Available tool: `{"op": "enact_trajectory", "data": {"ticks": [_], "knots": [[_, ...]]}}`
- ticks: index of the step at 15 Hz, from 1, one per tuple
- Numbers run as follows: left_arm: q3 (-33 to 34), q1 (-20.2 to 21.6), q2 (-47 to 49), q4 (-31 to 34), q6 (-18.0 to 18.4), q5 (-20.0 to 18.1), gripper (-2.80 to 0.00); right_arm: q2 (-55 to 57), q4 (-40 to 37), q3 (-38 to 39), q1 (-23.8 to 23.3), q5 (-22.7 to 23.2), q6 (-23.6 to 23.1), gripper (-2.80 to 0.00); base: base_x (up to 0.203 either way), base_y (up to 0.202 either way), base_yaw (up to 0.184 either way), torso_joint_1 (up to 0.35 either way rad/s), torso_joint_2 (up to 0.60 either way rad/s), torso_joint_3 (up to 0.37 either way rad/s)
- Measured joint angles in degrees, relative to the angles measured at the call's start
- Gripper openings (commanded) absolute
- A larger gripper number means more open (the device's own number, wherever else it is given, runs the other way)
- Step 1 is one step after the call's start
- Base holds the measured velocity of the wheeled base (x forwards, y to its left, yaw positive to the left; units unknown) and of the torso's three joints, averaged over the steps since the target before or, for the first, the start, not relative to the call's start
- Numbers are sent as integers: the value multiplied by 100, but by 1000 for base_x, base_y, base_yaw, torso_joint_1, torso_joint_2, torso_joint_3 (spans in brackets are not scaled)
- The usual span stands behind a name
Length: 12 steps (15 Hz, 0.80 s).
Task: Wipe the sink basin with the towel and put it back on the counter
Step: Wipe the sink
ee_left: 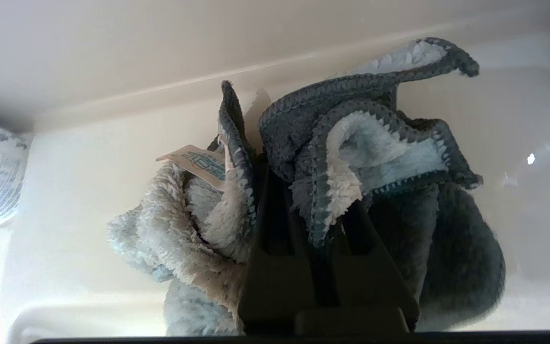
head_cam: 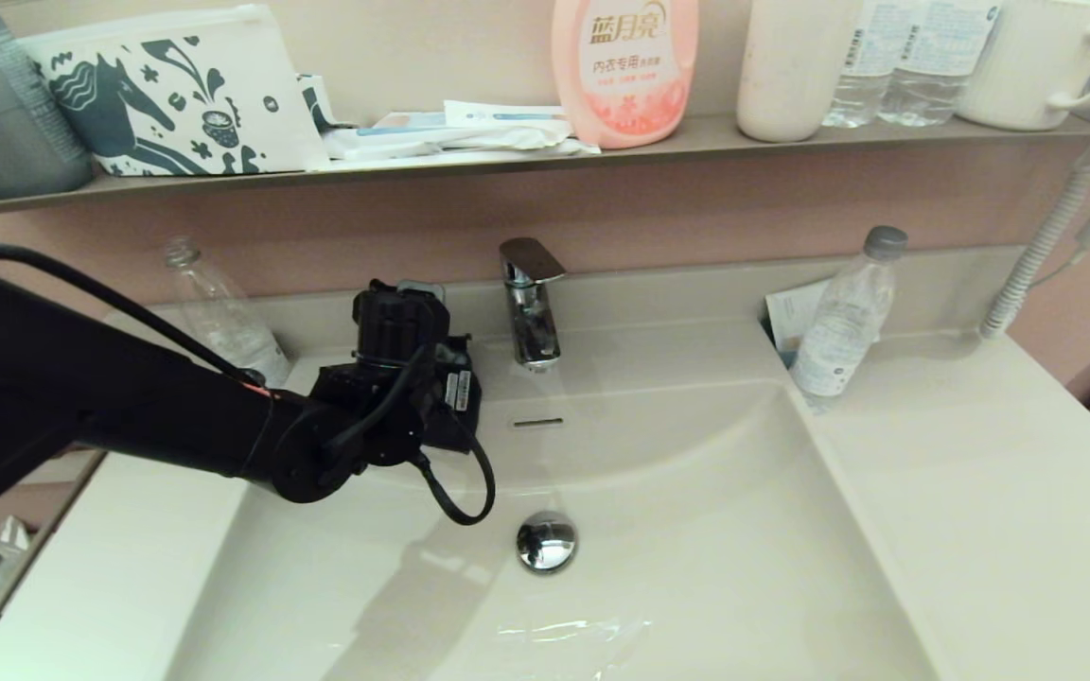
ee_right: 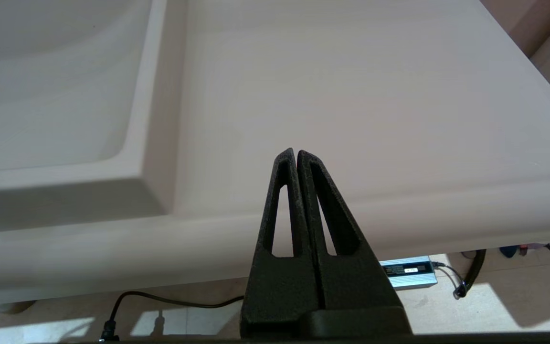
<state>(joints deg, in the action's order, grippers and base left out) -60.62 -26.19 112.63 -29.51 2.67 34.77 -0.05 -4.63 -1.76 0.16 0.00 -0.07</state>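
Observation:
My left gripper (ee_left: 306, 191) is shut on the towel (ee_left: 370, 157), which bunches round both fingers, light grey-blue on one side and dark charcoal on the other, with a small tag. In the head view the left arm (head_cam: 384, 397) reaches over the back left corner of the sink basin (head_cam: 696, 530), left of the tap, and hides the towel. The chrome drain plug (head_cam: 546, 541) and overflow slot (head_cam: 538, 422) are in plain sight. My right gripper (ee_right: 296, 154) is shut and empty, low before the front edge of the counter (ee_right: 351, 95).
A chrome tap (head_cam: 531, 303) stands behind the basin. Clear bottles stand on the counter at the back left (head_cam: 223, 317) and back right (head_cam: 843, 326). The wall shelf (head_cam: 507, 156) carries a horse-print pouch (head_cam: 176, 95), a pink bottle (head_cam: 625, 66) and a mug (head_cam: 1042, 61).

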Motion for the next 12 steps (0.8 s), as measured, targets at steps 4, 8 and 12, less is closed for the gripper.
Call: {"op": "enact_trajectory", "data": {"ticks": [4, 8, 12], "knots": [[272, 168, -366, 57, 35, 45, -280, 0, 0, 0, 0, 0, 0, -280, 0, 0, 0, 0, 0, 0], [654, 447, -912, 271, 46, 18, -280, 0, 0, 0, -2, 0, 0, -280, 0, 0, 0, 0, 0, 0], [1228, 683, -1707, 690, 30, 17, -280, 0, 0, 0, -2, 0, 0, -280, 0, 0, 0, 0, 0, 0]]}}
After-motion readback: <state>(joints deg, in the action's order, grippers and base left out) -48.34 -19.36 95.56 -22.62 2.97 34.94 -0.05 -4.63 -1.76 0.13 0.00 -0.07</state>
